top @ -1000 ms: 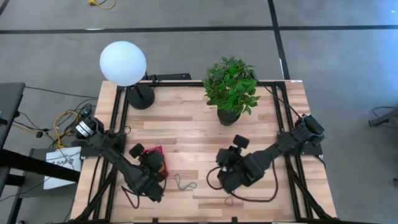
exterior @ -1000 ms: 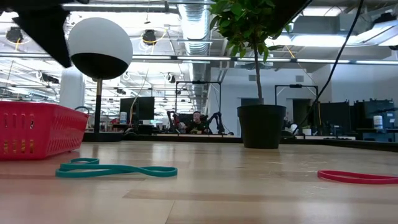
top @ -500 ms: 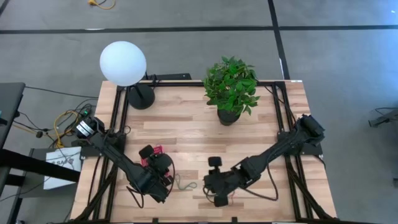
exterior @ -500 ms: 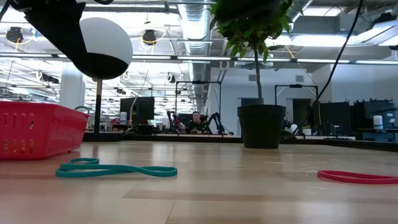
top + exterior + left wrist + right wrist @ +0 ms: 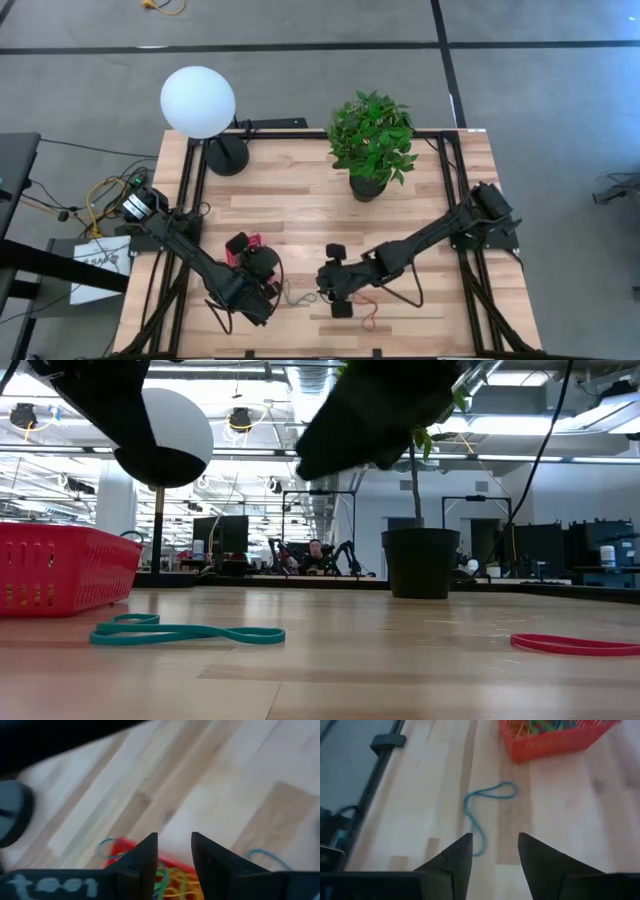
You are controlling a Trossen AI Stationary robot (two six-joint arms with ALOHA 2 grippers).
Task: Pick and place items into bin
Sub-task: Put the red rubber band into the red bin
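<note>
1. Wooden bench (image 5: 300, 205) under an open workshop ceiling, seen from above: a globe lamp (image 5: 198, 101) and a potted plant (image 5: 371, 140) stand along the far edge, well away from the work.
2. Left claw (image 5: 262, 300): hovers over the near end of the red bin (image 5: 247, 243), fingers a modest gap apart and empty; in its wrist view the bin (image 5: 131, 850) lies below the fingers with coloured loops (image 5: 172, 882) heaped inside. Its place has barely changed over the last second.
3. Teal loop (image 5: 296, 294): lies flat on the bench between the two claws, just beside the bin; in the low view it (image 5: 185, 631) is a twisted figure-eight, untouched.
4. Right claw (image 5: 325, 283): has swung across from the right half of the bench and now points at the teal loop (image 5: 485, 812), fingers part open and empty. Judgement: this is the approach to the next pick.
5. Red loop (image 5: 367, 310): lies nearer the bench's front edge, now uncovered by the arm; also visible at low right (image 5: 575, 644). It is left for a later pick.
</note>
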